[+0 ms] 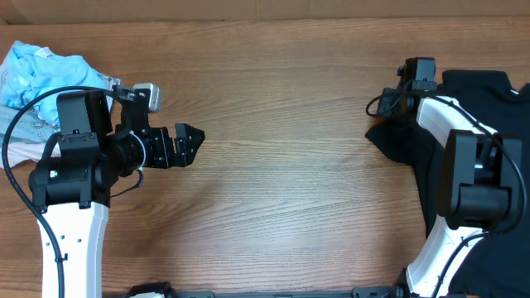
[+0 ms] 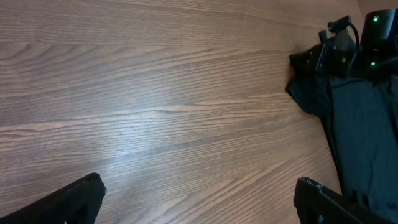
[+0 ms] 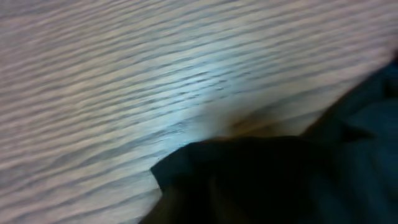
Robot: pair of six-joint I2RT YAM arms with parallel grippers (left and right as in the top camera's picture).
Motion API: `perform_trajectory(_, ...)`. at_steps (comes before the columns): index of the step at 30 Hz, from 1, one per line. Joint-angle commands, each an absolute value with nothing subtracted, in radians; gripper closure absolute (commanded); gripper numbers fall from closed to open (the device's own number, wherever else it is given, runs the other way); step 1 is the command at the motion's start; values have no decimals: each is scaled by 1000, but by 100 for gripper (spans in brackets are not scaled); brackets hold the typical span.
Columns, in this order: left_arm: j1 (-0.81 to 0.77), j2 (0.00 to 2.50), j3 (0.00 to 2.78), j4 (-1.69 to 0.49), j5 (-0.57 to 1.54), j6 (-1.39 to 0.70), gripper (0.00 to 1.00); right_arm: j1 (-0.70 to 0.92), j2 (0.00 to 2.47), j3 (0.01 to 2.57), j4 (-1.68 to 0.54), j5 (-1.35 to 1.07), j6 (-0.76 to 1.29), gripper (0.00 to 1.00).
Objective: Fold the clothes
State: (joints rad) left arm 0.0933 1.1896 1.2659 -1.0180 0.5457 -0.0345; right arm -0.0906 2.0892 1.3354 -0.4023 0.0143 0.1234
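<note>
A black T-shirt [image 1: 406, 145] lies crumpled at the table's right side, partly under my right arm. It also shows in the left wrist view [image 2: 354, 112] and fills the lower right of the blurred right wrist view [image 3: 280, 180]. My right gripper [image 1: 387, 106] sits at the shirt's left edge and looks shut on a bunched corner, though the cloth hides its fingers. It also appears in the left wrist view [image 2: 336, 53]. My left gripper [image 1: 192, 142] is open and empty over bare wood at the left, far from the shirt; its fingers [image 2: 199, 199] are spread wide.
A pile of light blue clothes [image 1: 37, 70] lies at the back left, beside my left arm. The wooden table [image 1: 281, 165] stretches between the two arms.
</note>
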Motion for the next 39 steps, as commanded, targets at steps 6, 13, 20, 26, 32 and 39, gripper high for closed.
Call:
perform_trajectory(6, 98, 1196, 1291, -1018, 544, -30, 0, -94, 2168, 1346, -481, 6, 214, 96)
perform_trajectory(13, 98, 1196, 1291, -1017, 544, -30, 0, -106, 2108, 1533, -683, 10, 215, 96)
perform_trajectory(20, 98, 1196, 1291, -1014, 543, -30, 0, -194, 1954, 1750, -875, -2, 262, 96)
perform_trajectory(26, 98, 1196, 1309, -1007, 543, -31, 0, -205, 1783, 1853, -920, -2, 182, 96)
perform_trajectory(32, 99, 1195, 1407, -1045, 539, -30, 0, -148, 1622, 1902, -930, -234, 55, 96)
perform_trajectory(39, 99, 1195, 1604, -1121, 393, -42, 0, 167, 1480, 1908, -977, -395, 25, 96)
